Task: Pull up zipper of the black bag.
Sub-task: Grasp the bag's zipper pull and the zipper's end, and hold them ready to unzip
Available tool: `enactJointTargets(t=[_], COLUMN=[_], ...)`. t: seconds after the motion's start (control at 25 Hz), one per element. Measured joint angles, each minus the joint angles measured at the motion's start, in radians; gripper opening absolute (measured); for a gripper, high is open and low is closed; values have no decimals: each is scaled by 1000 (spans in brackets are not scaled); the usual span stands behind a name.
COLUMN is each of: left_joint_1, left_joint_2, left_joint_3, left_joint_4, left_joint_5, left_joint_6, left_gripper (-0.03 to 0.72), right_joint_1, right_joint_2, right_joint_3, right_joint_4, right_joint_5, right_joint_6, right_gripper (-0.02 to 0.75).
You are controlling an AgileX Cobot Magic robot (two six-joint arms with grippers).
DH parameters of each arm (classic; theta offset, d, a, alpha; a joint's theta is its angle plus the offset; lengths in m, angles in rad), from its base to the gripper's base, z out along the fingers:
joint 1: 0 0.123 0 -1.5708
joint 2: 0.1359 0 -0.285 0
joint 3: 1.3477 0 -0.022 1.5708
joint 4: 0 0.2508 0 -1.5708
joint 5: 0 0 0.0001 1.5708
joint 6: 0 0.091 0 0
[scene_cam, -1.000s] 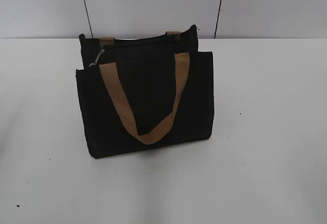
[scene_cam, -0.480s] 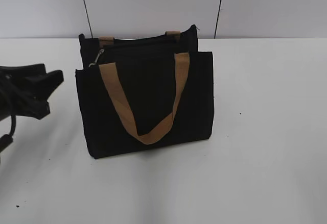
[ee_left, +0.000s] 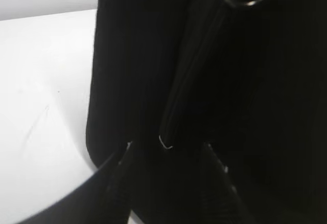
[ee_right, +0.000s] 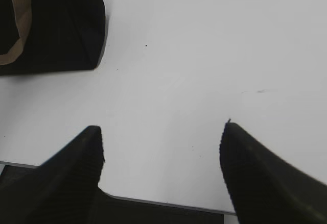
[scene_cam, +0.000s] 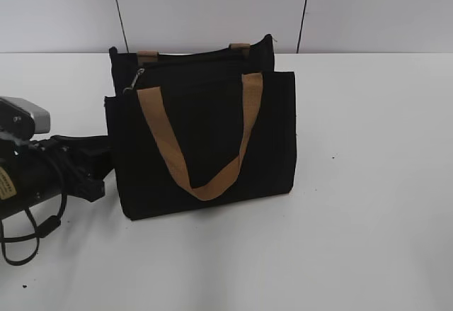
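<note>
The left gripper (scene_cam: pixel 95 166) sits low at the left side of the table, its fingers spread apart and pressed close against the left end of the black bag (scene_cam: pixel 202 141), apparently to brace or pinch that end so the fabric will not drag along when the zip is drawn. In the left wrist view the dark fingers (ee_left: pixel 120 183) frame the bag's side seam, with a silver ring at the top of that picture. The zipper (scene_cam: pixel 133 81) hangs at the upper left corner of the bag, well above this gripper and untouched, so the pull itself is not yet begun. The bag stands upright toward the table's far edge, near the middle, its tan handle (scene_cam: pixel 202 141) drooping over the front panel. The right gripper (ee_right: pixel 161 147) hovers wide open over bare table (ee_right: pixel 204 55) toward the near right, well apart from the bag, probably waiting for the pull tab.
</note>
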Motion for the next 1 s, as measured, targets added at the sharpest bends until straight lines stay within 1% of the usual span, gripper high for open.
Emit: enactJointTargets(t=[0.16,0.4,0.52,0.68,0.76,0.88,0.92,1.0], left_joint_1=[0,0,0,0,0,0,0,0], left_joint_2=[43,81,108,113,113,113,113,113], left_joint_3=[-57,-109,-113,-115,-117,-126,-130,-136], left_joint_4=[12,48,52,41,31,40,51,65], left_joint_5=[0,-10,-8,-7,-7,-7,-7,-7], left_joint_6=[-2,-3,-3,-3,-3,-3,-3,-3], left_gripper=[279,252,209,121,96,100,113,168], right_joint_1=[0,0,0,0,0,0,0,0], right_joint_2=[0,0,0,0,0,0,0,0], right_joint_3=[0,0,0,0,0,0,0,0], right_joint_4=[0,0,0,0,0,0,0,0], right_joint_5=[0,0,0,0,0,0,0,0], right_joint_6=[0,0,0,0,0,0,0,0], right_gripper=[545,545,545,545,545,545,545,545])
